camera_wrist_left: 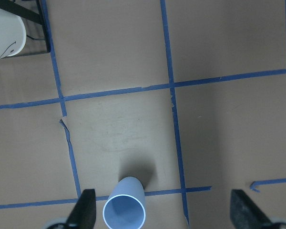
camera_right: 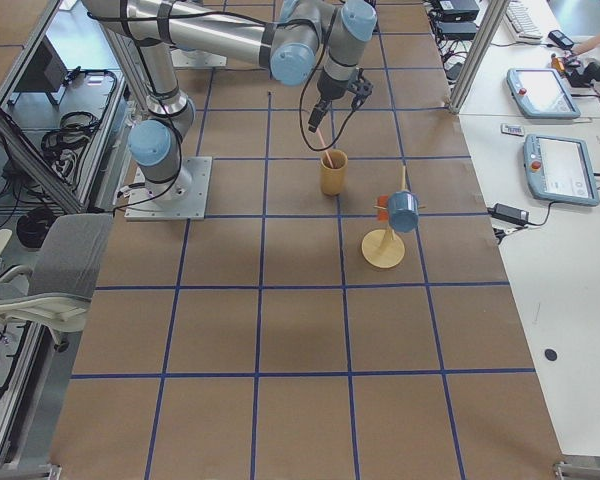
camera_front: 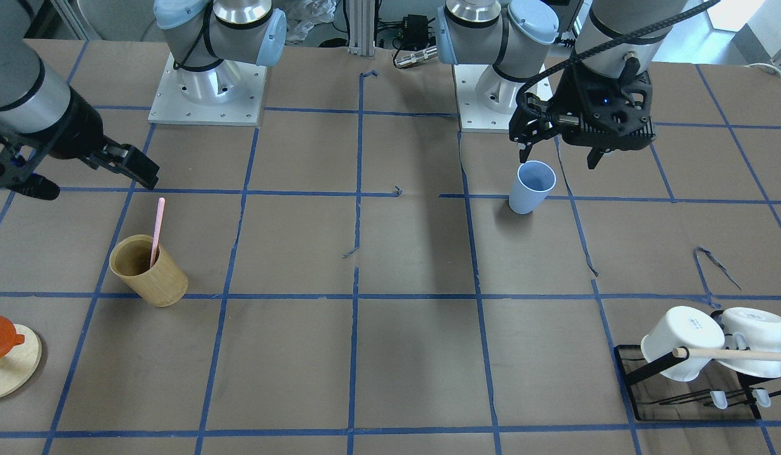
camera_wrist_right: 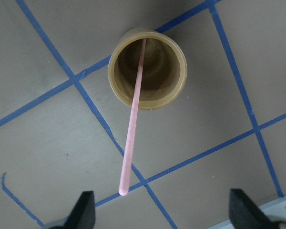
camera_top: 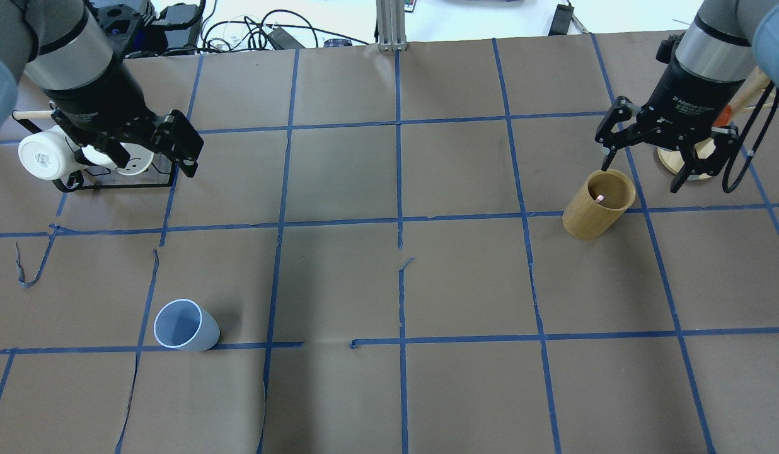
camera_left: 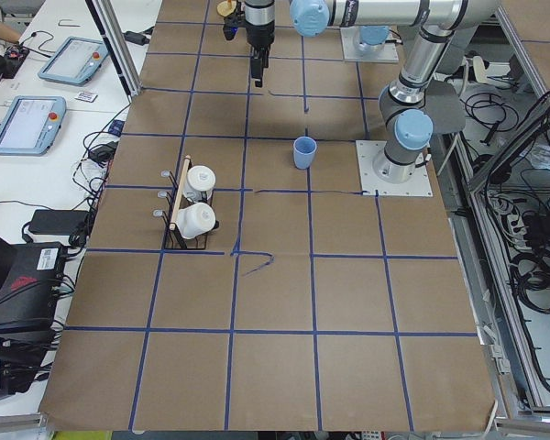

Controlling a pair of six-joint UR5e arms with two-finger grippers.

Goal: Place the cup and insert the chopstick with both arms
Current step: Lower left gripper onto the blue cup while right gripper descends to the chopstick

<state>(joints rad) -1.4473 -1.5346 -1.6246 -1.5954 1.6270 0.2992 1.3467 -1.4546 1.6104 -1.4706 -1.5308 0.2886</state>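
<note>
The light blue cup (camera_front: 531, 188) stands upright on the table near the left arm's base; it also shows in the overhead view (camera_top: 184, 326) and the left wrist view (camera_wrist_left: 124, 210). My left gripper (camera_front: 560, 158) hangs open and empty above it, the cup close to one finger (camera_wrist_left: 83, 212). The pink chopstick (camera_front: 157, 230) leans inside a tan bamboo cylinder (camera_front: 149, 272). My right gripper (camera_top: 641, 173) is open and empty above the cylinder. In the right wrist view the chopstick (camera_wrist_right: 132, 124) points up between the open fingers.
A black rack (camera_front: 637, 373) with two white mugs and a beige wooden rod stands at the table's end on my left. A round wooden stand (camera_front: 11, 373) with an orange cup is beyond the bamboo cylinder on my right. Blue tape grids the brown table.
</note>
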